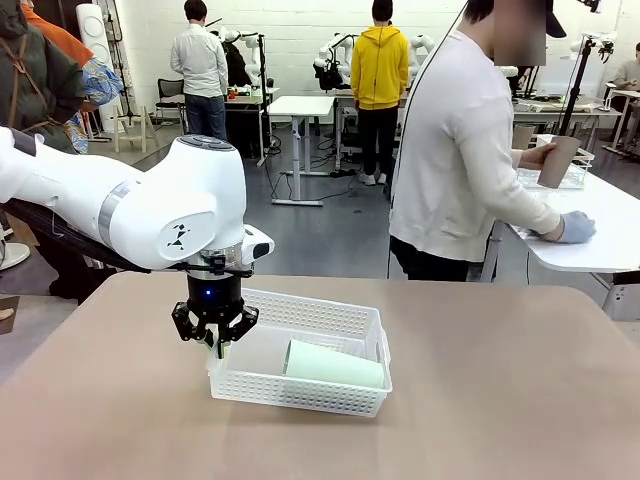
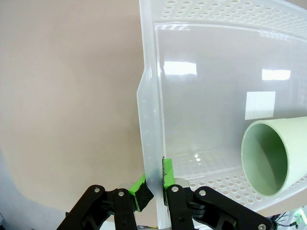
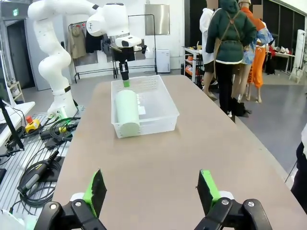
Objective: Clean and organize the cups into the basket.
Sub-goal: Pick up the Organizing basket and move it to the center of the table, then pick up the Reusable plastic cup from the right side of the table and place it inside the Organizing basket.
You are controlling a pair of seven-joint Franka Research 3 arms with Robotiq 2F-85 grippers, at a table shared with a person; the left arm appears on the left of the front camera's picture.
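In the front view the white basket (image 1: pixel 300 393) sits on the table (image 1: pixel 480 400), left of the middle. The mint cup (image 1: pixel 335 366) lies on its side in the basket's near right part, its long axis running left to right along the basket and its mouth to the left. The left gripper (image 1: pixel 215 340) points down at the basket's left end wall, its jaws pinched on that rim. At a far table on the right, a person's hand (image 1: pixel 537 155) holds a tan cup (image 1: pixel 558 160) upright. In the left wrist view the gripper (image 2: pixel 154 184) is closed on the basket (image 2: pixel 216 14): one green pad presses the outside of the thin wall and the other the inside. The mint cup (image 2: pixel 273 158) turns its open mouth toward us. In the right wrist view the right gripper (image 3: pixel 151 191) hangs over bare table (image 3: pixel 158 163), well apart from the basket (image 3: pixel 158 125). Its jaws are spread wide and it holds nothing. Here the mint cup (image 3: pixel 127 108) shows us its closed base, its axis pointing away to the left gripper (image 3: pixel 125 80) on the far rim.
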